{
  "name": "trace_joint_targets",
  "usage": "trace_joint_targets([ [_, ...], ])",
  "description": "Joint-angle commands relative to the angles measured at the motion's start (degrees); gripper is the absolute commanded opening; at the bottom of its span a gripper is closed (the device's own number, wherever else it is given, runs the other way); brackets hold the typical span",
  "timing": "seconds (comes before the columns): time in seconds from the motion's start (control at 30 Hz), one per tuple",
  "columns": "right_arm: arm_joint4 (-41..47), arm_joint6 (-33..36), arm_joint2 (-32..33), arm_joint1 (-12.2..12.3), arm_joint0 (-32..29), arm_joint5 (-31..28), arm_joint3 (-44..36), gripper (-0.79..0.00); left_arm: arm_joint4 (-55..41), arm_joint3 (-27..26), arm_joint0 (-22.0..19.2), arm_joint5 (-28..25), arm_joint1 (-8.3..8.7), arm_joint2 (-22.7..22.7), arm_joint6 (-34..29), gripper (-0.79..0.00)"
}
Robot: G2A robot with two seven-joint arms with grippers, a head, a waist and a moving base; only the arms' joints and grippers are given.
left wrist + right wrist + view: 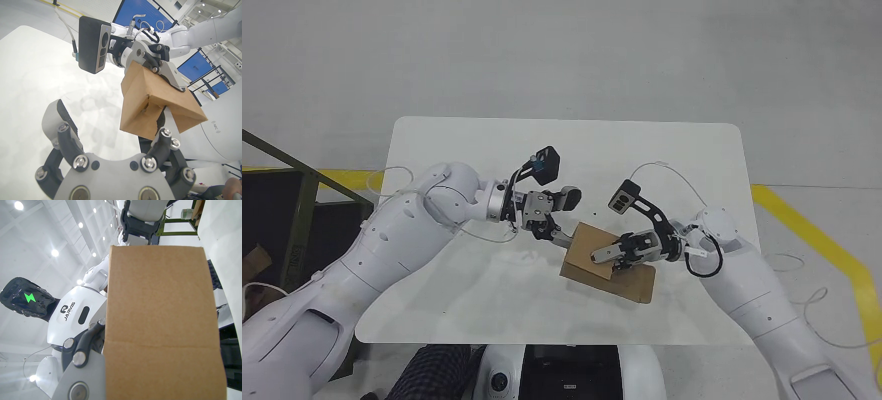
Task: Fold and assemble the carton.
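A brown cardboard carton [607,262] is held well above the white table [442,290], near its front edge. My right gripper [614,252] is shut on it, with one finger [173,75] lying flat along its upper face. The carton's near end [140,113] shows folded flaps with a small gap where they meet. My left gripper [109,111] is open wide at that end. One of its fingers [162,118] touches the flap edge and the other [58,113] stands free over the table. In the right wrist view a flat carton panel [160,313] hides my right gripper's fingertips.
Open table surface stretches to the left and toward the far edge [562,125]. A dark bin with a green frame [272,220] stands on the floor to the left of the table. Yellow floor tape [812,230] runs to the right.
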Motion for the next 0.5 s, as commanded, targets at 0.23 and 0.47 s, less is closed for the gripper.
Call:
trace_joint_targets([
  [0.23,0.3,0.0,0.0,-0.1,0.0,-0.2,0.0,-0.785,-0.5,0.5,-0.4,-0.3,-0.63,0.0,-0.1,0.000],
  [0.47,1.2,0.0,0.6,0.2,-0.3,-0.5,-0.1,-0.785,0.0,0.6,1.0,0.3,-0.01,-1.9,-0.4,0.000],
])
